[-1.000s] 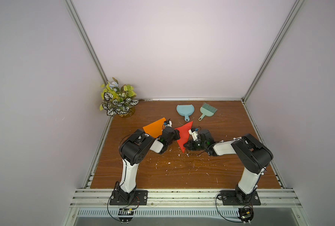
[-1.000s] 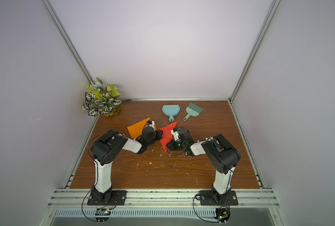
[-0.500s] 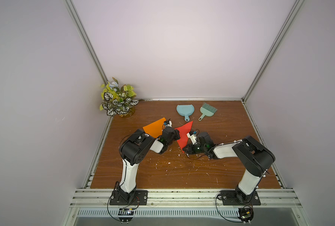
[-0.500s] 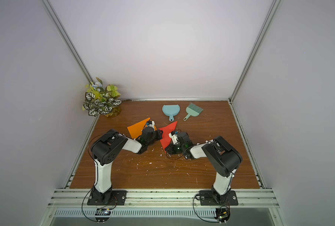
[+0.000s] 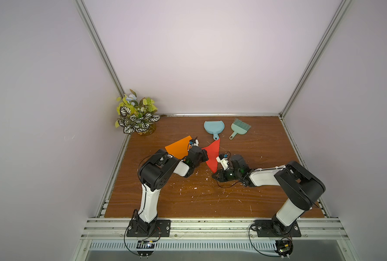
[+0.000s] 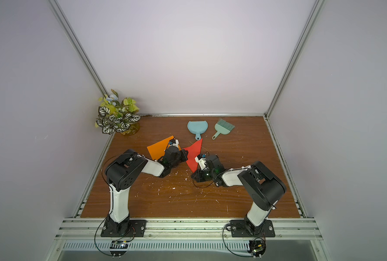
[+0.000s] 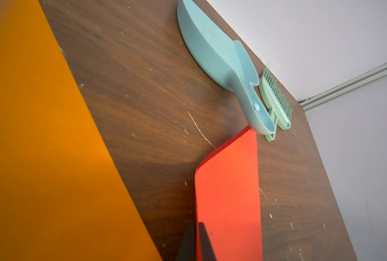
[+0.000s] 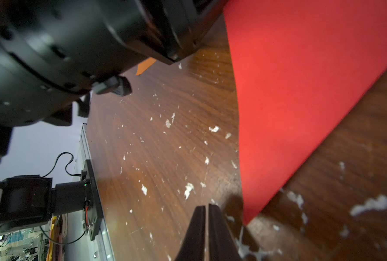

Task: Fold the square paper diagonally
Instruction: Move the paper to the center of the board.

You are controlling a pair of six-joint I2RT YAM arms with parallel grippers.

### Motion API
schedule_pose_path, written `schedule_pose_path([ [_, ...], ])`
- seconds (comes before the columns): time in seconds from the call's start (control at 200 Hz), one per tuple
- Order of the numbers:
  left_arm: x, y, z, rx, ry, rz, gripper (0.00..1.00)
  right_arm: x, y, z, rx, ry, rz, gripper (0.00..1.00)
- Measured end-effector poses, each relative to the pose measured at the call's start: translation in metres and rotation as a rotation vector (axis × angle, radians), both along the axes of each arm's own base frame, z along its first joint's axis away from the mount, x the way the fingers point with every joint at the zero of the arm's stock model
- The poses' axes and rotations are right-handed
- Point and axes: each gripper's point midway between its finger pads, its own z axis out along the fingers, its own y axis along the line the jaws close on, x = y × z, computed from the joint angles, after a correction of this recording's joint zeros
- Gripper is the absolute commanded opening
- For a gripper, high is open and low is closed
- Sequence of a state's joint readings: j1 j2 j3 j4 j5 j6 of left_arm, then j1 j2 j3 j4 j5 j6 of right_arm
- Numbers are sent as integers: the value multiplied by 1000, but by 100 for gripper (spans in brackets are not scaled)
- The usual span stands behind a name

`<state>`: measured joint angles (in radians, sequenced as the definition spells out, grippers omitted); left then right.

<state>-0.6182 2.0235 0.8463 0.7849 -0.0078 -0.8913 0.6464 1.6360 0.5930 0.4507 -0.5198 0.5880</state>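
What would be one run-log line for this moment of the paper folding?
red paper: folded into triangle | left gripper: shut on its edge | right gripper: shut, empty, beside its tip

Left arm (image 5: 147,198) and right arm (image 5: 288,209) with white links, black joint housings, black screwed base plates (image 5: 164,227), thin black cables (image 8: 63,153)

In both top views the left arm (image 5: 183,168) hides parts of the orange paper (image 5: 177,148) and red paper (image 5: 212,156)

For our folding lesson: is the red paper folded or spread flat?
Folded: the red paper is a triangle in both top views; the left wrist view shows its rounded, doubled-over edge.
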Motion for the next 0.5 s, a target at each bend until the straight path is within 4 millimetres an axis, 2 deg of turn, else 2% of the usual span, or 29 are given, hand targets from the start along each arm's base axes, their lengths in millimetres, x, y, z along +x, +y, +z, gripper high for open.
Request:
schedule_pose_path([
  [0.09, -6, -7, -1, 16, 8, -16, 1, 13, -12, 33, 26, -79, -45, 16],
  [0.16, -10, -18, 0, 23, 12, -36, 1, 32, -33, 64, 45, -159, -125, 18],
  [0.235, -10, -37, 11, 17, -3, -65, 1, 55, -68, 97, 58, -241, -250, 21],
  [0.3, -3, -57, 27, -6, -33, -86, 0, 71, -101, 118, 56, -301, -364, 29],
  [0.375, 11, -80, 44, -38, -72, -101, 1, 82, -137, 137, 31, -365, -475, 39],
  [0.5, 34, -108, 50, -63, -102, -109, 1, 88, -171, 150, -22, -400, -562, 44],
])
